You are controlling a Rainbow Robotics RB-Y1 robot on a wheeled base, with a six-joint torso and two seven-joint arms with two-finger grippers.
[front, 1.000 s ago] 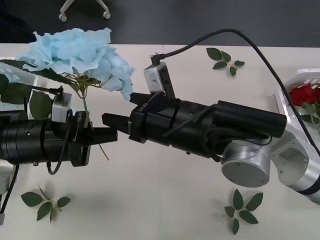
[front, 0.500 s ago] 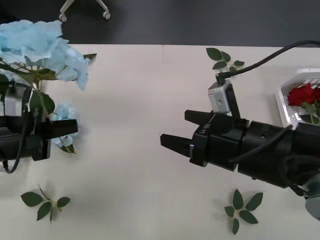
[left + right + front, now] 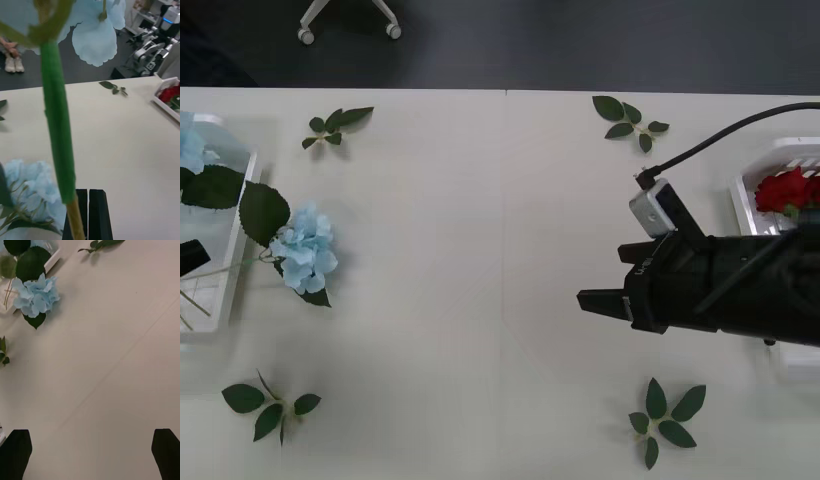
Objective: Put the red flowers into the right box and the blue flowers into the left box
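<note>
A pale tabletop point(image 3: 480, 250) seen from above. At its left edge lies the left box point(image 3: 230, 300), a shallow white tray. One of the blue flowers point(image 3: 305, 248) lies with its stem running sideways across the tray rim: the stem end points left into the tray, and the bloom rests on the tabletop just outside, pointing right. Its broad dark leaves sit over the rim.

The left gripper point(image 3: 89, 213) has its black jaws clenched on the green stem of a second blue flower point(image 3: 95, 33). That stem stands roughly upright, and its pale petals spread above it.

The right gripper point(image 3: 600, 300) hovers over the right part of the tabletop, pointing left, jaws released and holding nothing. Behind it, at the right edge, the right box point(image 3: 760, 175) holds the red flowers point(image 3: 785, 188).

Loose green leaf sprigs point(image 3: 630, 122) are scattered around the tabletop.
</note>
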